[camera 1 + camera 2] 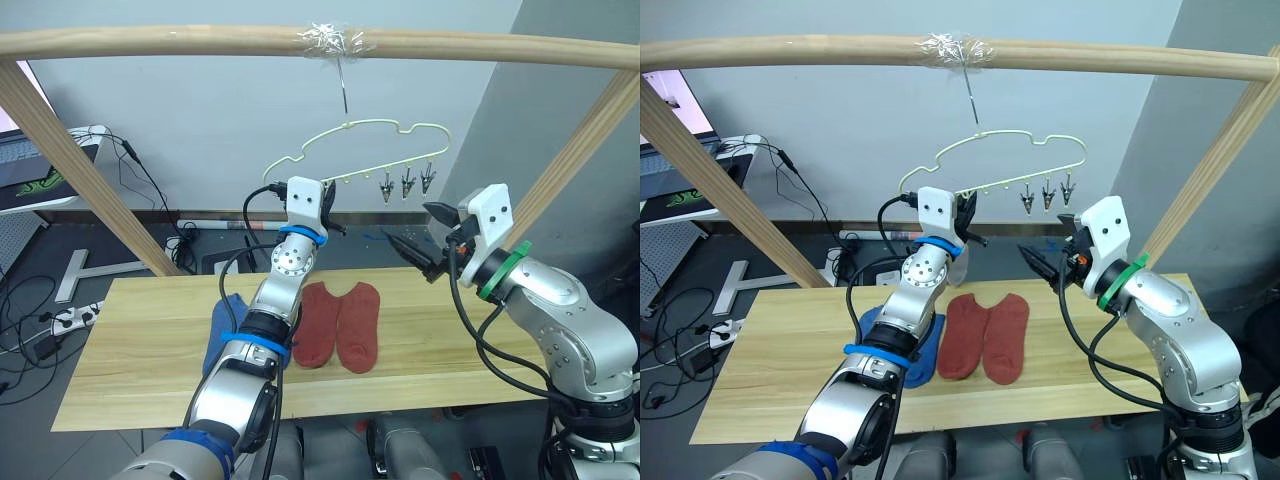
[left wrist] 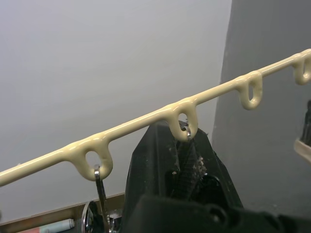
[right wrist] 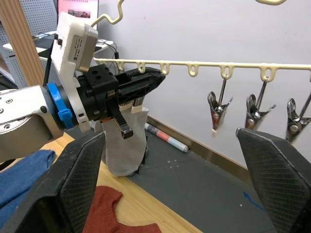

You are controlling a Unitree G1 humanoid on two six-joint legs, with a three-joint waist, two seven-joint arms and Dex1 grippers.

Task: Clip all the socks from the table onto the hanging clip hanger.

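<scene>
The clip hanger hangs by its hook from the wooden rail, above the table's far edge, putting its clips within reach of both raised arms. The left gripper is raised to the hanger's lower bar, fingers together at a clip; a light grey sock hangs just below them, apparently being clipped on. The right gripper waits wide apart, near the three bare clips. Two rust-red socks and two blue socks lie mid-table.
</scene>
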